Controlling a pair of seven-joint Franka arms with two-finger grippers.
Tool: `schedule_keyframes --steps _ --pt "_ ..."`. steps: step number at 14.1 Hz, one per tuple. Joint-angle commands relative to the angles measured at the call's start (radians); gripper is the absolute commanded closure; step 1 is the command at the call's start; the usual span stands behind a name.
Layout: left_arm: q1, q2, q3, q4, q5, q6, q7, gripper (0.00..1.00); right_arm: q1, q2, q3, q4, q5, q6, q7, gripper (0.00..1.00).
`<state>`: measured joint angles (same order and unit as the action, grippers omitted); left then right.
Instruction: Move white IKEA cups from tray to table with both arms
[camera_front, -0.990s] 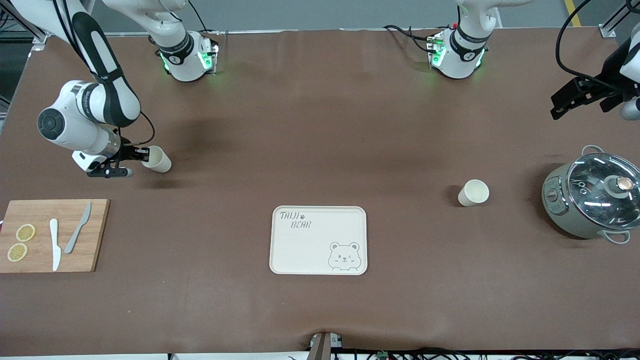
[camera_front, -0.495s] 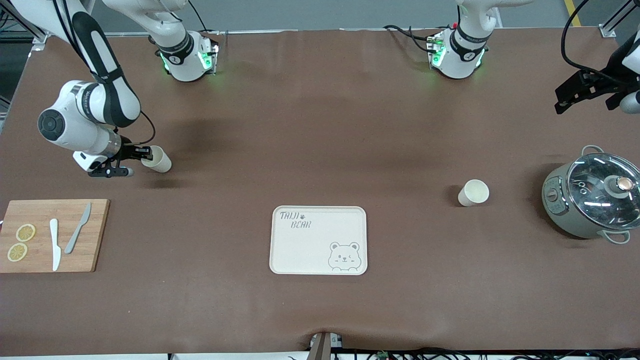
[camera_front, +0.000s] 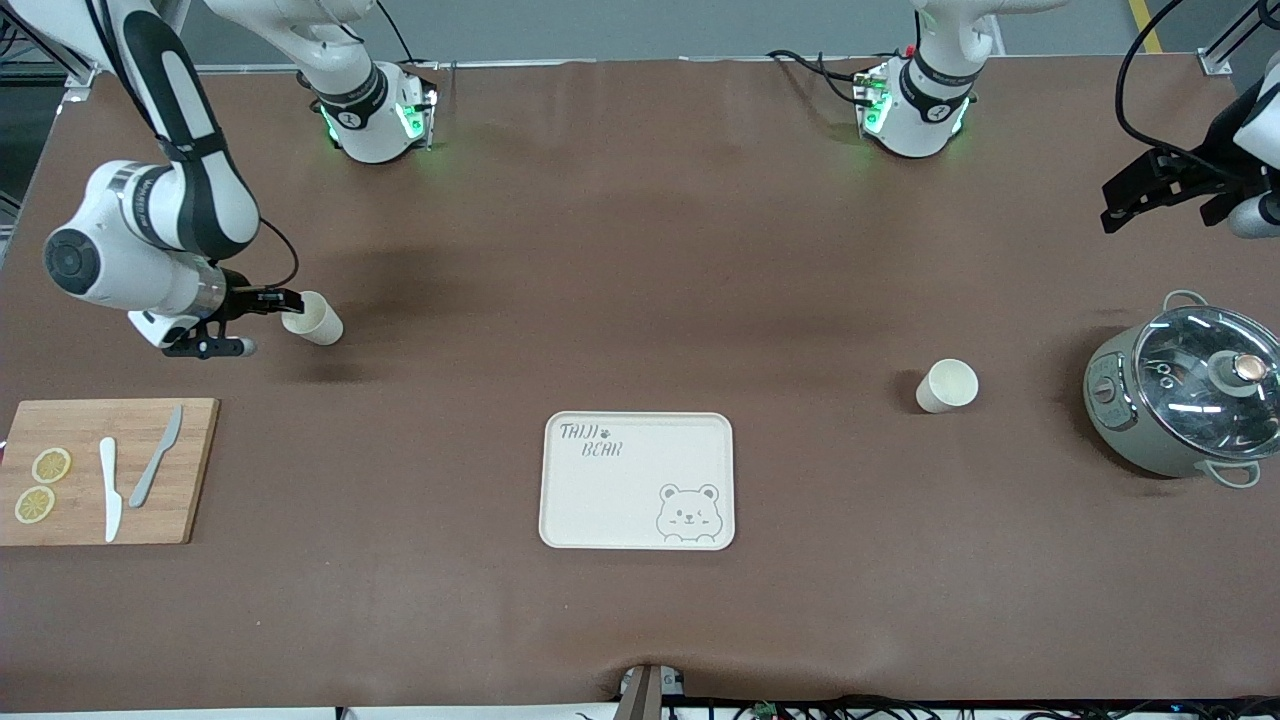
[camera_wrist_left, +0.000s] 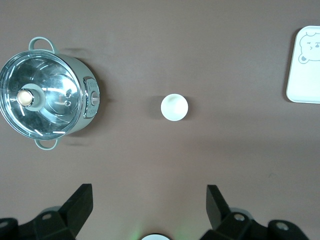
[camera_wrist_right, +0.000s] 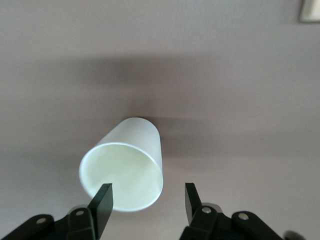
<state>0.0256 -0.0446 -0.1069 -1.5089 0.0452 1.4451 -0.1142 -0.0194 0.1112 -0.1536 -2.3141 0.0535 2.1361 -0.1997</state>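
One white cup (camera_front: 314, 320) stands upright toward the right arm's end of the table. My right gripper (camera_front: 280, 315) is open and low beside it. In the right wrist view the gripper (camera_wrist_right: 147, 200) has one finger (camera_wrist_right: 101, 199) over the cup's (camera_wrist_right: 125, 167) mouth and the other outside its rim. The second white cup (camera_front: 947, 385) stands upright toward the left arm's end. My left gripper (camera_front: 1108, 208) is open and empty, high in the air. In the left wrist view (camera_wrist_left: 148, 200) that cup (camera_wrist_left: 174, 107) shows well below it.
A cream bear-print tray (camera_front: 637, 480) lies mid-table, nearer the front camera than both cups. A grey pot with a glass lid (camera_front: 1185, 390) stands beside the second cup. A wooden board (camera_front: 190, 470) with lemon slices and two knives lies at the right arm's end.
The right arm's elbow has swung outward toward its end of the table while its gripper stays at the cup. The left gripper has shifted slightly. The cups have not moved.
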Motion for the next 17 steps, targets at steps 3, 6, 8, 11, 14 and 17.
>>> schedule_keyframes --steps 3,6,8,11,14,17 --pt "-0.004 -0.015 0.01 -0.005 -0.018 -0.019 0.033 0.0 -0.011 -0.018 -0.001 0.177 -0.021 -0.12 0.029 0.36" --pt "-0.006 -0.015 0.01 -0.007 -0.019 -0.02 0.031 0.0 -0.005 -0.039 0.003 0.306 -0.009 -0.212 0.02 0.36" --pt "-0.006 -0.017 0.004 -0.007 -0.024 -0.019 0.031 0.0 0.012 -0.082 0.012 0.337 -0.006 -0.219 0.025 0.36" --pt "-0.006 -0.015 0.004 -0.007 -0.064 -0.017 0.03 0.0 0.048 -0.097 0.014 0.456 -0.007 -0.293 0.026 0.33" --pt "-0.007 -0.02 0.001 -0.011 -0.053 -0.02 0.021 0.0 0.069 -0.096 0.014 0.581 -0.009 -0.412 0.031 0.22" --pt "-0.009 -0.029 0.0 -0.025 -0.051 -0.02 0.019 0.0 0.075 -0.11 0.014 0.636 -0.009 -0.447 0.031 0.22"
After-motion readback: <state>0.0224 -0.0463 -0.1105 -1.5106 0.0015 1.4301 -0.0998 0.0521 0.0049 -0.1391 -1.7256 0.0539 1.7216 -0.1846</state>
